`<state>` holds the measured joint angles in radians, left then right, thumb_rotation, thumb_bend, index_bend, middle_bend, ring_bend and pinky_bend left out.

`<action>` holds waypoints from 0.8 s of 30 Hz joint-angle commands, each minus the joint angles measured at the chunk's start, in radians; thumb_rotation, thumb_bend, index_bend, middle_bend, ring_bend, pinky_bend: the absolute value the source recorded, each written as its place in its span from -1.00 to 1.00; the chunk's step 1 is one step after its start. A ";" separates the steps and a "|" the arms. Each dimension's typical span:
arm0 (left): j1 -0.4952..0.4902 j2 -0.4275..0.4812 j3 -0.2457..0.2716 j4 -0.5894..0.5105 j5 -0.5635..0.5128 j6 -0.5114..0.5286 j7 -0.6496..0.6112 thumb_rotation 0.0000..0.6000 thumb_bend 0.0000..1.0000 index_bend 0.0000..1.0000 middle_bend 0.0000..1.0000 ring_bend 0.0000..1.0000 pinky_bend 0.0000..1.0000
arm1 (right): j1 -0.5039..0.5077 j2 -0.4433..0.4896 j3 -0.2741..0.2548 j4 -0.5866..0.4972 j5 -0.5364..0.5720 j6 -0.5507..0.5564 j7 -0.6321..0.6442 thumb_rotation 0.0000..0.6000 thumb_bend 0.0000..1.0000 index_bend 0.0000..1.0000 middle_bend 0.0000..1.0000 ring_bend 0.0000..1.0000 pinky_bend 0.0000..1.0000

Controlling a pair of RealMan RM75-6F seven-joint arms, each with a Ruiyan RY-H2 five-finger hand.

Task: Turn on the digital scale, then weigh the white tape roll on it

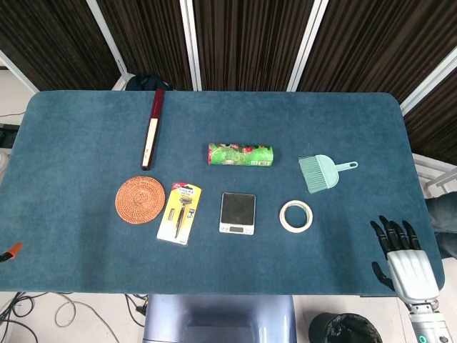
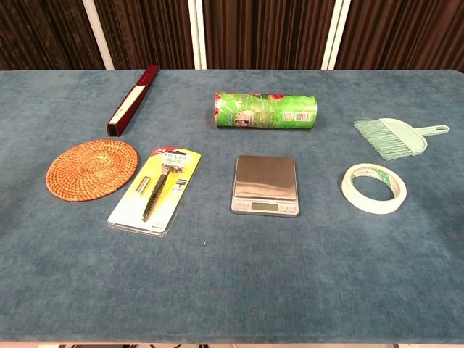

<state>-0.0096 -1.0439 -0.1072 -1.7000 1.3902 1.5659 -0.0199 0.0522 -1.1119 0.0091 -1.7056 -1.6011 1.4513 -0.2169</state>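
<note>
The digital scale [image 1: 237,213] [image 2: 264,183], a small silver square with a dark platform, lies flat at the middle of the blue table. Just to its right lies the white tape roll [image 1: 295,216] [image 2: 373,188], flat on the cloth. My right hand [image 1: 401,259] hovers over the table's front right corner in the head view, fingers spread and holding nothing, well right of the tape. The chest view does not show it. My left hand just shows at the left edge of the head view.
A green printed roll [image 1: 240,154] lies behind the scale, and a mint brush with dustpan [image 1: 323,171] lies behind the tape. Left of the scale are a razor in a yellow pack [image 1: 179,212], a woven round coaster [image 1: 140,199] and a long dark red box [image 1: 151,128].
</note>
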 commanded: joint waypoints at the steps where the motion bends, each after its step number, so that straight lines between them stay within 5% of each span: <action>1: 0.001 -0.001 0.000 -0.001 0.002 0.002 0.000 1.00 -1.00 -1.00 -1.00 -1.00 -1.00 | 0.081 0.017 0.019 0.057 -0.038 -0.072 0.127 1.00 -0.16 -1.00 -0.81 -0.59 -0.86; 11: -0.004 -0.008 0.001 -0.001 -0.003 -0.007 0.022 1.00 -1.00 -1.00 -1.00 -1.00 -1.00 | 0.242 -0.134 0.063 0.305 -0.110 -0.160 0.345 1.00 -0.14 -1.00 -0.61 -0.36 -0.35; 17: -0.002 -0.006 -0.005 0.000 -0.013 -0.004 0.017 1.00 -1.00 -1.00 -1.00 -1.00 -1.00 | 0.334 -0.201 0.074 0.348 -0.125 -0.241 0.418 1.00 0.25 -0.99 -0.33 -0.12 -0.11; 21: -0.004 -0.006 -0.006 0.002 -0.018 -0.009 0.016 1.00 -1.00 -1.00 -1.00 -1.00 -1.00 | 0.377 -0.217 0.072 0.347 -0.153 -0.269 0.386 1.00 0.37 -0.99 -0.14 0.08 -0.24; 24: -0.006 -0.007 -0.005 0.002 -0.017 -0.013 0.020 1.00 -1.00 -1.00 -1.00 -1.00 -1.00 | 0.413 -0.232 0.070 0.348 -0.187 -0.285 0.328 1.00 0.46 -0.99 0.05 0.24 -0.07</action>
<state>-0.0150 -1.0502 -0.1122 -1.6976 1.3727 1.5531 -0.0007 0.4395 -1.3305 0.0799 -1.3590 -1.7643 1.1806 0.1452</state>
